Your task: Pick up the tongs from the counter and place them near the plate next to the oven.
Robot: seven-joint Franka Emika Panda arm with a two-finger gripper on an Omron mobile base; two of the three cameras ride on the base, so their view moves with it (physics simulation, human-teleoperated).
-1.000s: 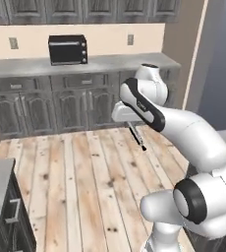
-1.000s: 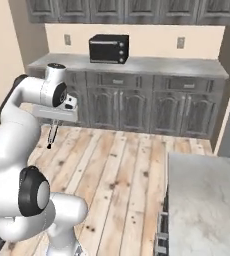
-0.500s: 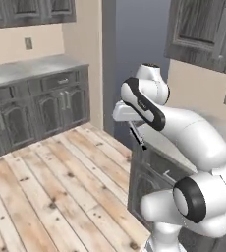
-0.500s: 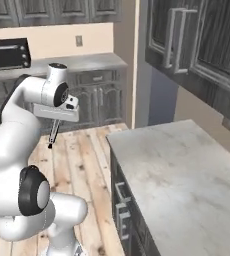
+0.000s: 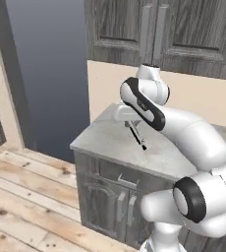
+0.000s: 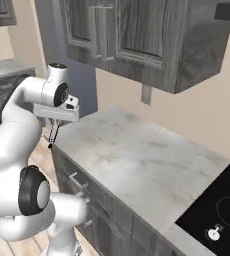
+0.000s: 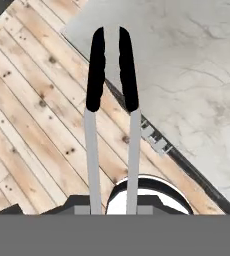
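My gripper [image 5: 130, 121] is shut on the tongs [image 5: 138, 136], which hang down from it, slanting over the near corner of the marbled counter [image 5: 105, 142]. From the right base view the gripper [image 6: 56, 122] holds the tongs [image 6: 52, 136] just off the counter's [image 6: 137, 160] left end, above the floor. In the hand view the tongs [image 7: 112, 75] run up the picture as two silvery arms with black tips, slightly apart, over the wooden floor beside the counter's [image 7: 187, 75] edge. The blue plate is out of view.
A black cooktop [image 6: 222, 210] with knobs is set into the counter at the lower right. Dark wall cabinets [image 6: 137, 35] hang above the counter. Dark cabinet fronts with handles [image 5: 122, 202] face the wooden floor [image 5: 21, 197].
The whole scene has swung as the base moved: the black oven box on the far counter is out of view, and a counter corner now lies under the arm. The tongs stay held.
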